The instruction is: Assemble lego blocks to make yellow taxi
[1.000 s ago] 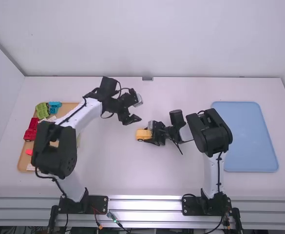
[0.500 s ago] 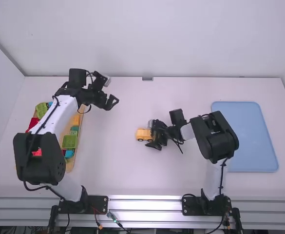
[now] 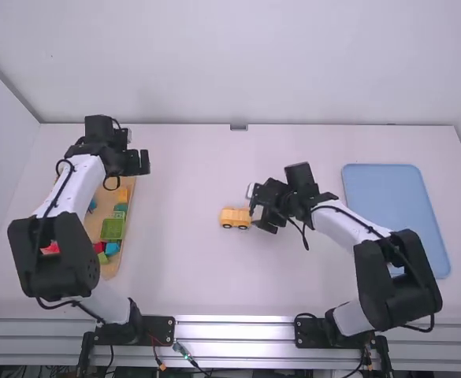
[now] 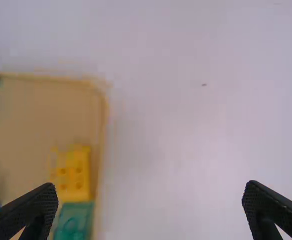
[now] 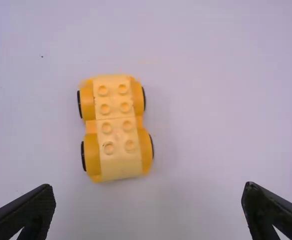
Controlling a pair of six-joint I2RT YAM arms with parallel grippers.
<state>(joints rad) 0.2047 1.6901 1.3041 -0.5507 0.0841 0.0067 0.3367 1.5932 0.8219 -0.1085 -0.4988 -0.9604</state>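
Right gripper: here it is (image 3: pixel 258 218), fingers spread wide, nothing between them, its tips aimed leftward at the yellow car base.
Left gripper: wide apart too, and holding nothing (image 3: pixel 145 162), up over the far right side of the wooden tray.
Yellow car base: just ahead of the right gripper's tips, upright on its wheels (image 5: pixel 117 130); white tabletop shows between it and those fingers, so they're apart. Two rows of studs run along the top, and from the left gripper it's well off to the right and closer to the bases.
Wooden tray: from the left gripper, it spreads left and back toward the base (image 3: pixel 94 228), partly under the arm. Inside, a yellow block (image 4: pixel 76 172) right against a teal block (image 4: pixel 73 220), then a green block (image 3: pixel 113 229), a blue block (image 3: pixel 112 248) and red pieces (image 3: pixel 50 248) farther back.
Blue tray: well to the right of the right gripper (image 3: pixel 388 189), its near part partly behind the right arm.
White table: a broad open stretch (image 3: pixel 187 189) runs between the left gripper and the car base, with more on the near side of the right gripper.
Back wall: rises at the table's far edge (image 3: pixel 214 63), beyond both grippers, the left one closer to it.
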